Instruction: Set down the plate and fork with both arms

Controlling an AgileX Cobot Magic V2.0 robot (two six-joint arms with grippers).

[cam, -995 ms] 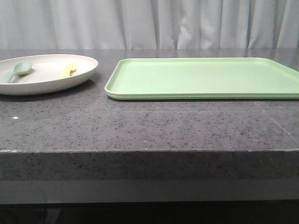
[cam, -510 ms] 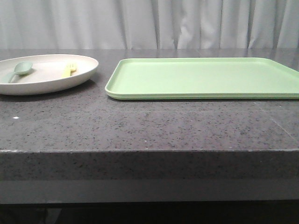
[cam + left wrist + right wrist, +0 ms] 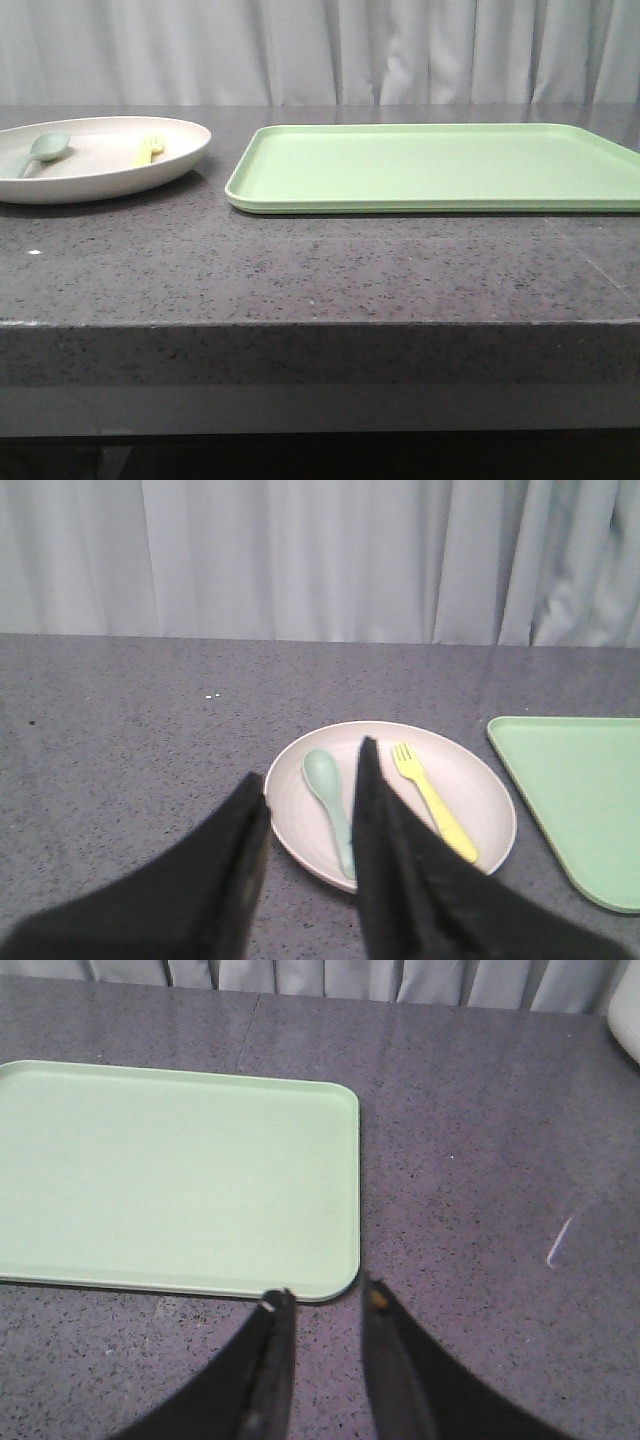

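Note:
The cream-white plate [image 3: 100, 170] stands on the dark stone table at the far left; it also shows in the left wrist view [image 3: 480, 795]. On it lie the pale-yellow fork [image 3: 147, 150], also in the left wrist view [image 3: 432, 798], and a grey-green spoon [image 3: 40, 150]. My left gripper [image 3: 312, 765] is open and empty, above the table just short of the plate's near rim, with the spoon [image 3: 328, 790] seen between its fingers. My right gripper [image 3: 325, 1295] is open and empty, above the table near a corner of the light-green tray [image 3: 180, 1170]. Neither gripper shows in the front view.
The flat rectangular light-green tray [image 3: 430, 165] lies right of the plate, with a narrow gap between them, and reaches the front view's right side. The table's front edge [image 3: 320, 322] runs across the front view. Grey curtains hang behind the table.

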